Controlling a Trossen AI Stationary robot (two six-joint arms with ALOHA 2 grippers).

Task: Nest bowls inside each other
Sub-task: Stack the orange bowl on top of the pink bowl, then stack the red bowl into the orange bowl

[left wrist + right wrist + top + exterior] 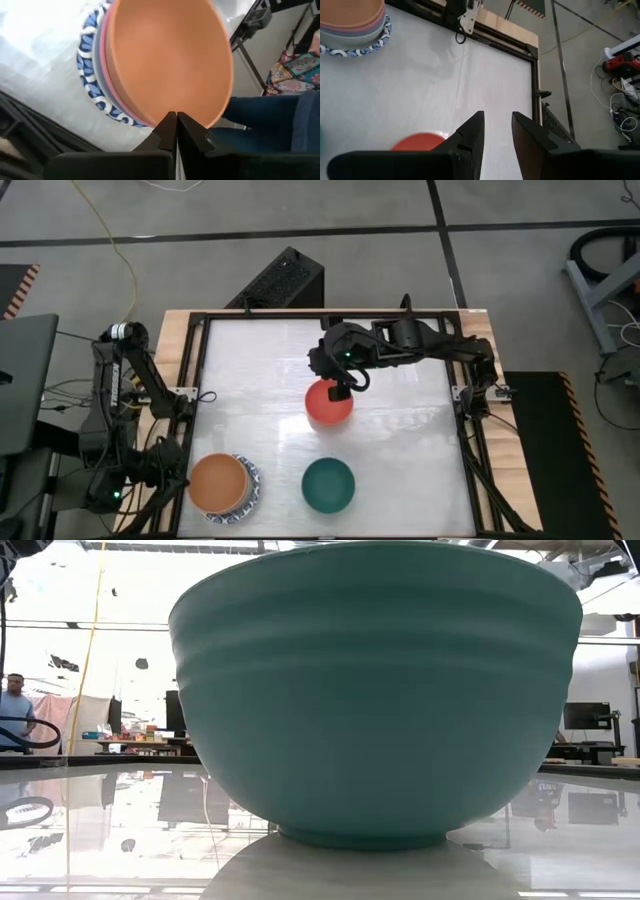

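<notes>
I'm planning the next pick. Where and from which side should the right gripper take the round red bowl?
Grip the red bowl by its thin rim, coming straight down. It sits upright and open-topped, too wide to span, so one finger goes inside and one outside the wall. The right gripper hovers over its far edge, fingers part open; that side is probably best.

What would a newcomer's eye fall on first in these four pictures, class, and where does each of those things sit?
The dark green bowl fills the low view; from above it stands alone at the table's near edge. Beside it, at the near left corner, sits a nested stack with the orange bowl on top, by the moving, shut left gripper. Mid-table, the right gripper hangs over the red bowl, fingers apart.
</notes>
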